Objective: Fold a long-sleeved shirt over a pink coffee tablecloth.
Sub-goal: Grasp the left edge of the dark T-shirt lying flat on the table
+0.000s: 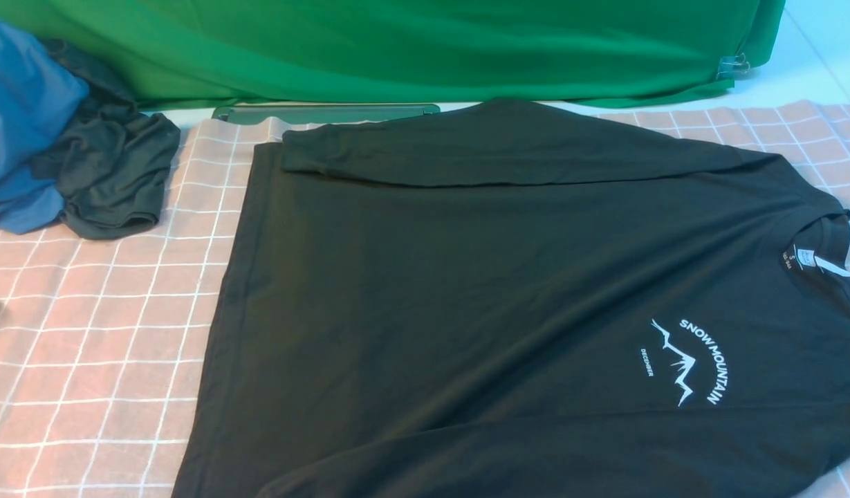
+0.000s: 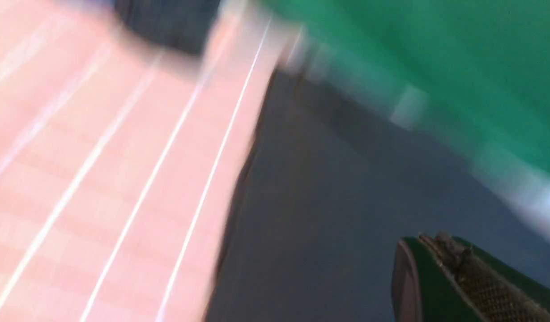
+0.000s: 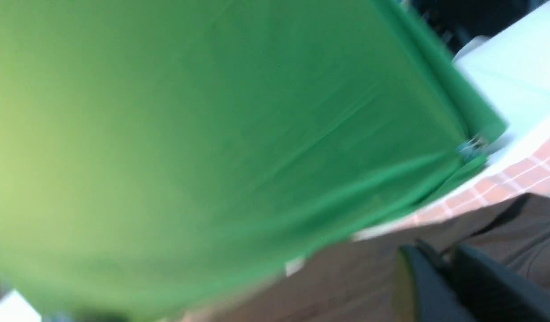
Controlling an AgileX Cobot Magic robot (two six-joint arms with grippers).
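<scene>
Near the shirt [image 1: 466, 290], left gripper [image 2: 429, 243] closed.

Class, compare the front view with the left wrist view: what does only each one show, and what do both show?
Only front: the SNOW MOUNTAIN print, the white neck label and the blue garment. Only left wrist: the left gripper with its meshed pad. Both: the long-sleeved shirt, the pink coffee tablecloth and the green cloth.
</scene>
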